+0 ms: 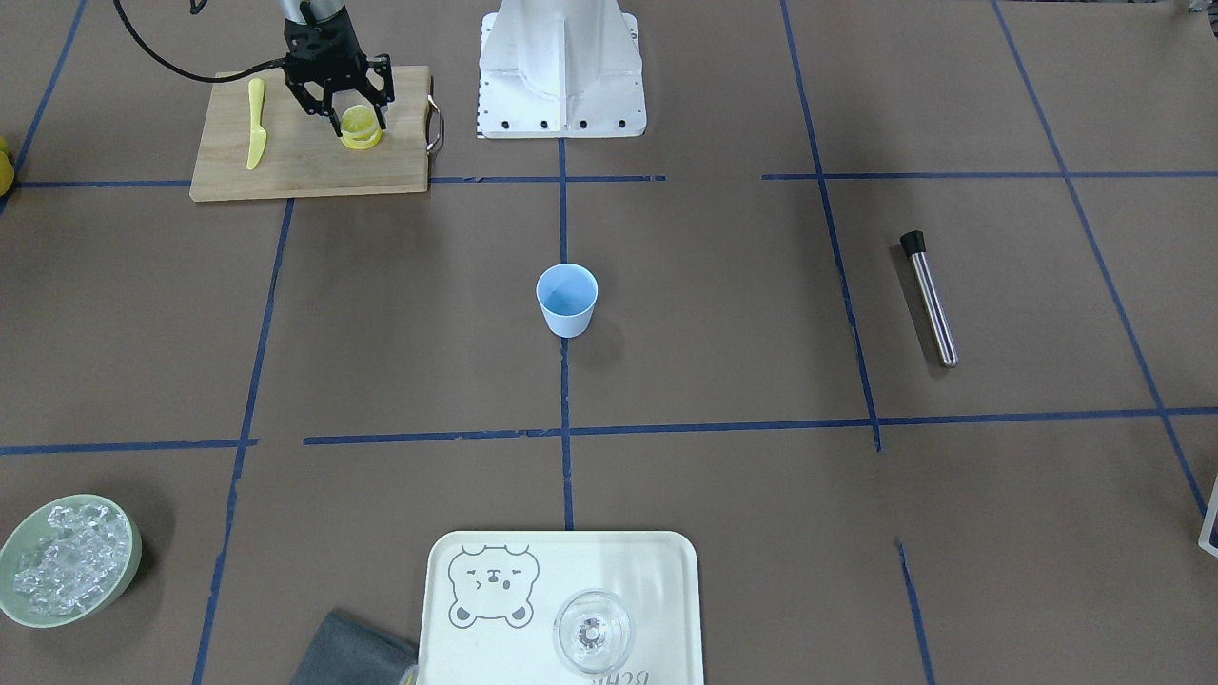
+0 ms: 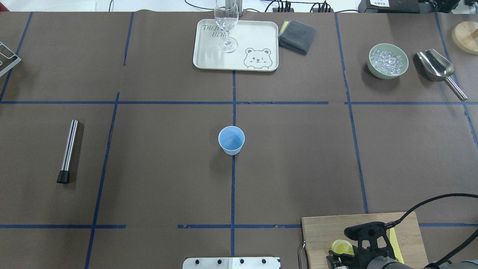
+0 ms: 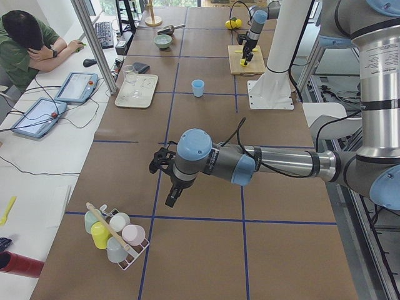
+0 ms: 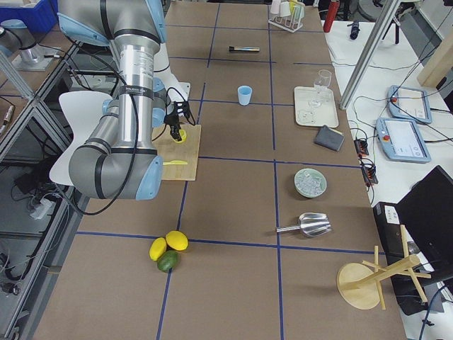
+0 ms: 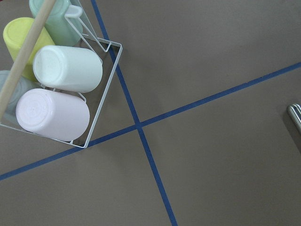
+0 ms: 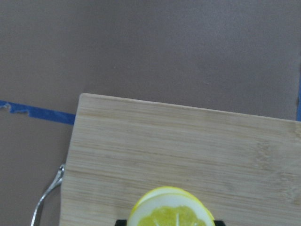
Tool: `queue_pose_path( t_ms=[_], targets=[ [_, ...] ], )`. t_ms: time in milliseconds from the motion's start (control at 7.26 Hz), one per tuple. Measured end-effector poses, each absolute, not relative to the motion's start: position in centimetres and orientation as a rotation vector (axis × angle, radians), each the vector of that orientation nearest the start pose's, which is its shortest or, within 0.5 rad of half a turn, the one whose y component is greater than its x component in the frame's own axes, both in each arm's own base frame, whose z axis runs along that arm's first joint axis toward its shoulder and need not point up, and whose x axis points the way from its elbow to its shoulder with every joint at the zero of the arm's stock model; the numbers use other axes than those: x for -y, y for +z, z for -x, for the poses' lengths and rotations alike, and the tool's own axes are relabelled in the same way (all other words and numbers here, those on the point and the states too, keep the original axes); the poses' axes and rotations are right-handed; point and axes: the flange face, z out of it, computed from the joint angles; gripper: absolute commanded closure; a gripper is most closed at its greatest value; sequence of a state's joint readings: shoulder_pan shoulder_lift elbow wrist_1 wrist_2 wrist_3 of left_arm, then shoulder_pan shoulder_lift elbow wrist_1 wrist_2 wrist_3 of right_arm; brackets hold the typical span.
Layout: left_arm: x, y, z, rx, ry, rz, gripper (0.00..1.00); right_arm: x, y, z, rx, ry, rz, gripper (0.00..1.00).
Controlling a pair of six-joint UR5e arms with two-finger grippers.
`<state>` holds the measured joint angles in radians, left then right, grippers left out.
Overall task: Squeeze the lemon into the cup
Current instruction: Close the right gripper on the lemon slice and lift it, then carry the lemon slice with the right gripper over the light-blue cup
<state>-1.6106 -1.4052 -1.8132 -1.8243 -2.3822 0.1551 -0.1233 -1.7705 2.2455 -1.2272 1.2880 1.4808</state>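
Observation:
The lemon slice (image 1: 360,122) is on the wooden cutting board (image 1: 285,162), near my base on my right side. My right gripper (image 1: 360,127) stands over it with a finger against each side of the rind. The slice fills the bottom of the right wrist view (image 6: 170,212). It also shows in the overhead view (image 2: 341,246) beside the gripper. The light-blue cup (image 1: 567,300) stands upright at the table's middle, far from both grippers, and shows in the overhead view (image 2: 231,140). My left gripper (image 3: 169,200) shows only in the exterior left view; I cannot tell if it is open.
A yellow knife (image 1: 255,124) lies on the board. A tray (image 1: 657,580) with a clear glass (image 1: 592,630), a green bowl of ice (image 1: 67,561) and a grey cloth (image 1: 357,656) are on the far side. A steel muddler (image 1: 931,300) lies on my left. A cup rack (image 5: 56,84) is under my left wrist.

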Motion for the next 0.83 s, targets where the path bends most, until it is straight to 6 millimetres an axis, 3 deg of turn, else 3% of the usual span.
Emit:
queue_pose_path(
  t_ms=[413,827],
  targets=[
    [43.5,58.5,7.8,-0.772,0.241,-0.387,0.0,12.9,37.0,40.3,0.825,-0.047,-0.25,0.81],
    [43.5,58.7,7.8,-0.772,0.239,-0.383,0.0,16.6,33.4,39.6,0.797,0.004,-0.186,0.8]
  ],
)
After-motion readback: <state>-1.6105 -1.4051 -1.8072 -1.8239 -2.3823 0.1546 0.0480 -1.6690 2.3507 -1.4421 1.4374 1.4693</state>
